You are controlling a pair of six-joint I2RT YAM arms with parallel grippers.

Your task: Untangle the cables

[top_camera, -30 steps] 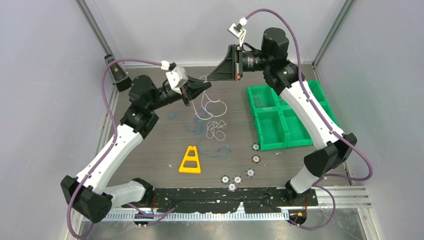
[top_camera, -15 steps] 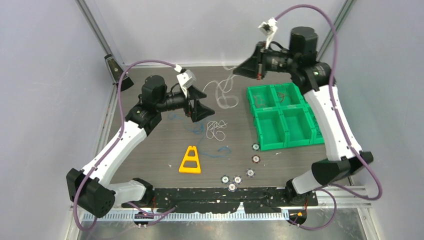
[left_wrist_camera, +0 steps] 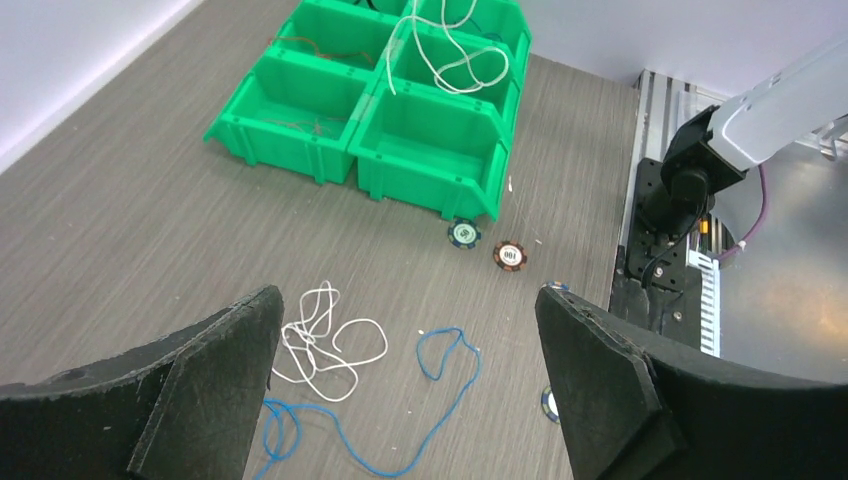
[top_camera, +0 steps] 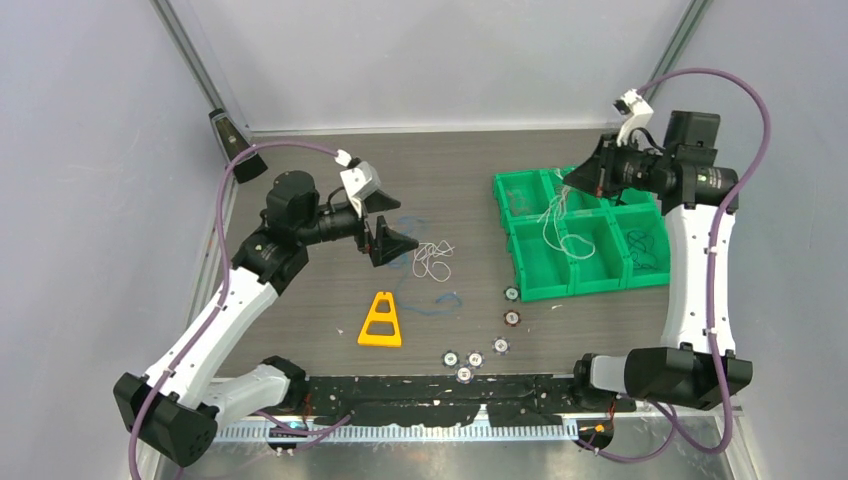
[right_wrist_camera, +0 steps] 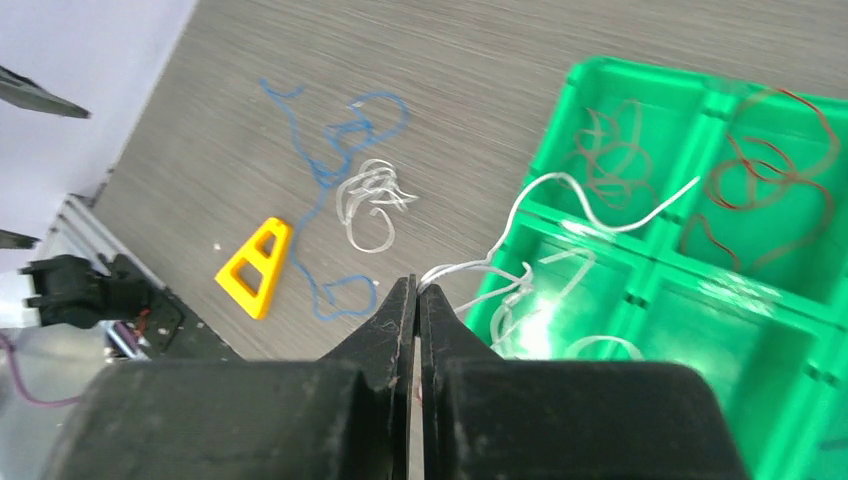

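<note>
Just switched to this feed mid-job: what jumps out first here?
The right gripper, shut on a white cable, trails it into the green bins on the right. The open left gripper hovers above a loose white cable and a blue cable at the middle of the table.

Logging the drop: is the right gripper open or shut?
Shut: the right gripper shows no gap and pinches the white cable, trailing over the green bin.

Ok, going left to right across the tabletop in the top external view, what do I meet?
Yellow triangle → loose white cable → green bins. The blue cable and chips overlap these, so I leave them out.
</note>
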